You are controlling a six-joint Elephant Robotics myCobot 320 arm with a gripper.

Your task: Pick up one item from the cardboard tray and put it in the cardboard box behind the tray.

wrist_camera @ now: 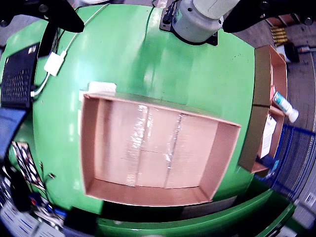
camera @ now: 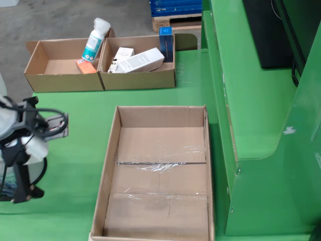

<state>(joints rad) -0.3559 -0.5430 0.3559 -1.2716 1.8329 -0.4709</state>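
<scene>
1. Side view, far left: the arm (camera: 20, 145) stood at the left edge over the green table (camera: 80, 115), hung with black cables; I could not tell whether the gripper was wide or narrow, and nothing was seen held in it
2. Far on the table sat a two-part cardboard tray (camera: 140, 80). Its left part held a white bottle (camera: 93, 42) leaning on the dividing wall, with an orange pack (camera: 86, 66) at its foot
3. Its right part held two white cartons (camera: 142, 60), touching each other, and a blue carton (camera: 166, 42) upright at the far right corner
4. Near of the tray, and apart from it, lay the large cardboard box (camera: 108, 170), open-topped, its floor showing bare cardboard and clear tape
5. View that rode on the gripper, looking down: a black device (wrist_camera: 17, 74) and a white adapter (wrist_camera: 53, 63) lay at left, the large cardboard box filled the middle, the robot base (wrist_camera: 202, 19) stood at top, and the tray with the bottle lay at the right edge
</scene>
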